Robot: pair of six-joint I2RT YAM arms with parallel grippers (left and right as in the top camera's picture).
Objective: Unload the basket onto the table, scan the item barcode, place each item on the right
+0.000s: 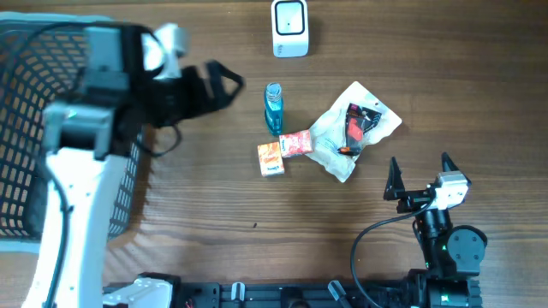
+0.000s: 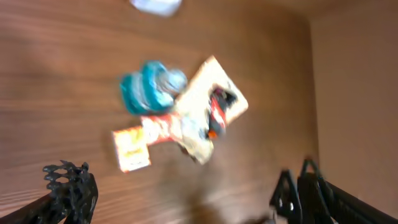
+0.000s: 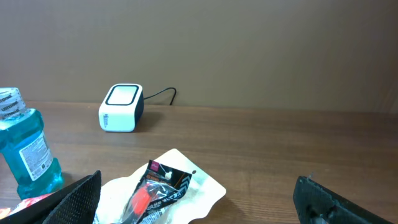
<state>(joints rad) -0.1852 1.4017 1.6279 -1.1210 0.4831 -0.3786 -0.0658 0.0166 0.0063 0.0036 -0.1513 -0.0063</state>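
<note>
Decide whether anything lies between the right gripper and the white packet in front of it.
Nothing visible does: only bare table separates the right gripper from the white packet, which lies ahead of its open jaws.

- Table (image 1: 214,214): brown, with wood grain.
- Scanner (image 1: 290,28), far: white, with a pale grey face.
- Bottle (image 1: 273,108): clear blue-teal, white label.
- Small box (image 1: 271,159): orange and white.
- Packet (image 1: 296,143) to its right: red with white.
- Pouch (image 1: 330,137), right: white, with black and red contents.
- Basket (image 1: 17,103), left: black mesh.
</note>
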